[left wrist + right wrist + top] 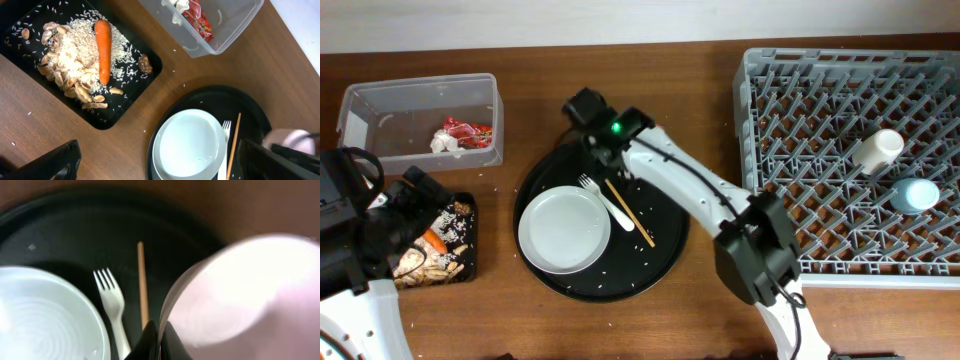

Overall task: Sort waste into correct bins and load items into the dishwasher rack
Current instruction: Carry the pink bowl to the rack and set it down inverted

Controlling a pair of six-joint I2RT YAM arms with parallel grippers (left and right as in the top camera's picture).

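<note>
Wood tabletop with a round black tray (pixel 660 250) mid-table. The right gripper (pixel 159 336) is pinched on the rim of the pinkish bowl (pixel 235 295), and the rim edge runs down between its two fingers. A rim grip makes sense because the bowl looks too wide to span. The bowl is tilted and blurred in the wrist view, so I can't tell if it's clear of the tray. Beside it on the tray are the chopstick (pixel 143 280), the white fork (pixel 112 305) and the pale plate (pixel 45 315). The left gripper (pixel 157 165) is spread wide and empty, hovering between the round tray and the black rectangular tray (pixel 131 87). That tray holds the rice (pixel 75 45) and the carrot (pixel 103 50). The wrapper (pixel 197 20) is in the clear tub (pixel 235 30), so the waste looks sorted. The grey rack (pixel 800 120) at far right already has the cream cup (pixel 876 148) and the light blue cup (pixel 918 193). My read is that the bowl goes to the rack next. The right arm has it since the rack is on its side. The risk is the bowl slipping on a thin rim pinch.
</note>
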